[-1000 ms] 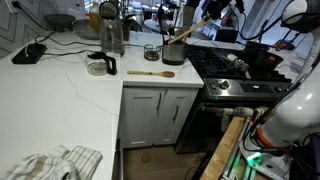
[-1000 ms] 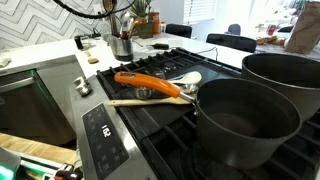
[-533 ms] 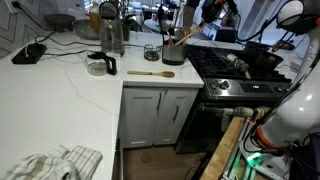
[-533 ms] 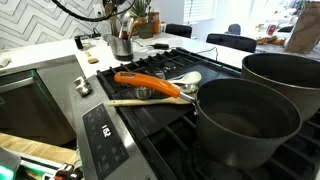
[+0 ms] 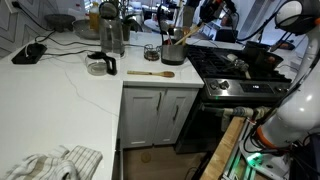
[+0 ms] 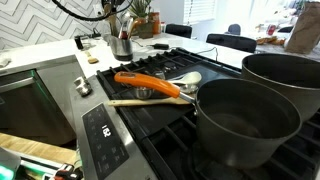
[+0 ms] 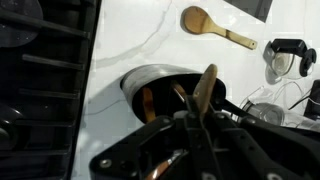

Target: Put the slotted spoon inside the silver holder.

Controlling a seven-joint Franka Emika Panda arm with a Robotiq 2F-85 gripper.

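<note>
Surroundings: On the white counter a brown wooden spoon is laid near the front of the silver holder. A small dark wire rack is set just beside the holder. A glass coffee carafe and a tall silver appliance are placed further along. The stove is found on the holder's other side.
In the way: Other utensil handles are already held in the holder's mouth, beside the slotted spoon.
Wrist view only: The holder is seen from above, with its open rim and inside. The wooden spoon and the coffee carafe are seen beyond it.
Exterior view only: Two dark pots, one with an orange handle, are shown on the stove, with the holder small at the back.
Spoon position: The lower end of the slotted spoon is kept inside the holder.
Spoon axis: The handle is tilted, not upright. It is pointed up and out over the rim toward the stove side.
Tool: The tool is clenched on the upper handle.
</note>
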